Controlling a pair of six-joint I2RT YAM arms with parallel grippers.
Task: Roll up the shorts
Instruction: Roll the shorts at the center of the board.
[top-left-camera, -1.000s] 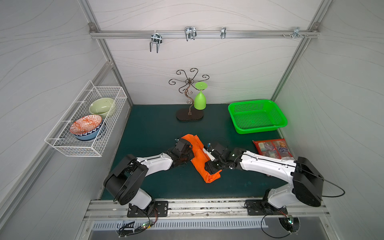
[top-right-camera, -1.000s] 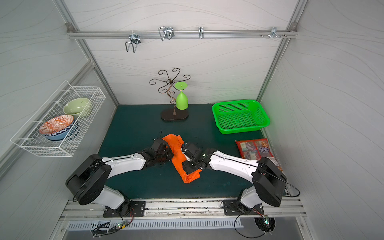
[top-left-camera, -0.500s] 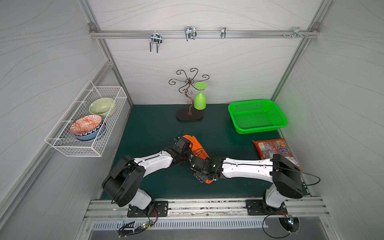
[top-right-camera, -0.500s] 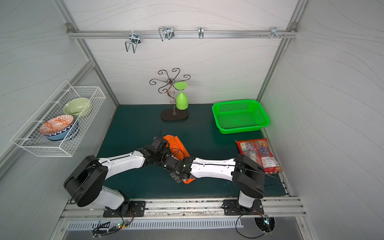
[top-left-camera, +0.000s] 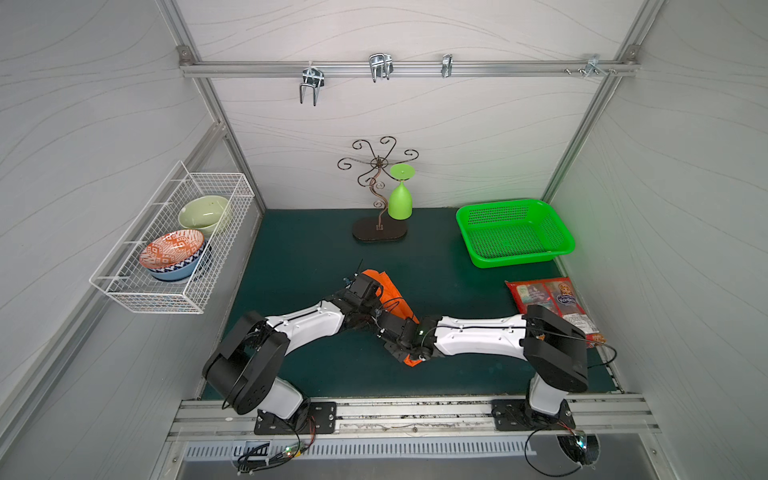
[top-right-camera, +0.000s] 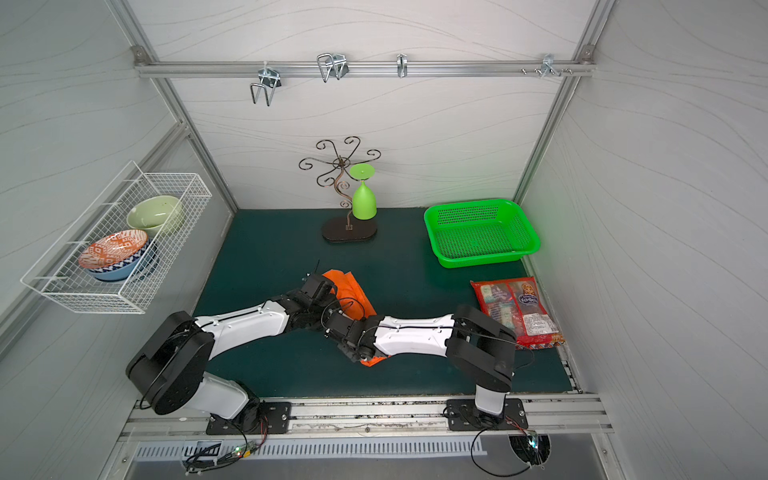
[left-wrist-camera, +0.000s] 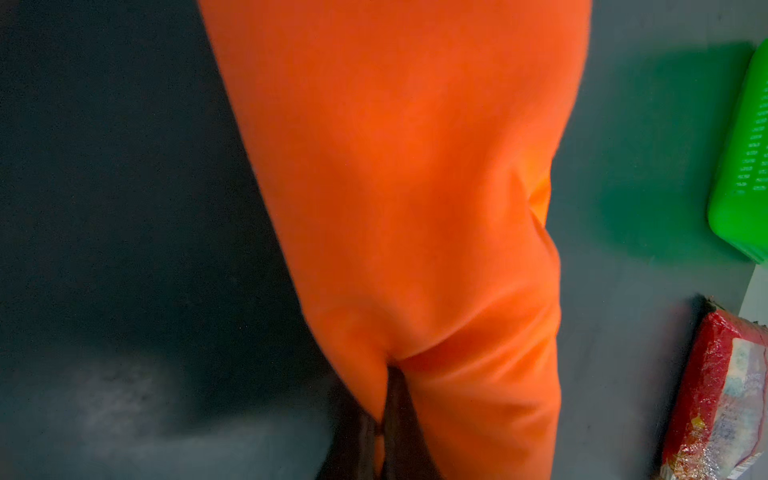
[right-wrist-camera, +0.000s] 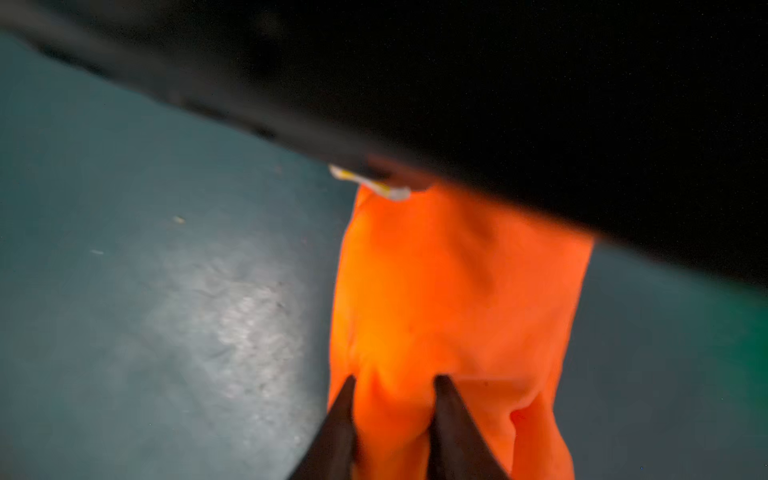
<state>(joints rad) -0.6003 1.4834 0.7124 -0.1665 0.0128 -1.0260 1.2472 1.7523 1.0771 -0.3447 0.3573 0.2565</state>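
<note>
Top views both give us the dark green mat (top-left-camera: 311, 249) wall to wall, and over its middle the left arm (top-left-camera: 307, 324) and right arm (top-left-camera: 478, 336) meet wrist to wrist. Under them lie the shorts (top-left-camera: 390, 291), a narrow orange strip slanting across mid-table, well apart from the green basket (top-left-camera: 515, 259) and the red snack packet (top-left-camera: 544, 295). Left wrist camera: the left gripper (left-wrist-camera: 384, 374) is pressed together, pinching the orange cloth. Right wrist camera, blurry: the right gripper (right-wrist-camera: 395, 380) is closing over the orange cloth, its two fingers (right-wrist-camera: 340, 424) still apart.
</note>
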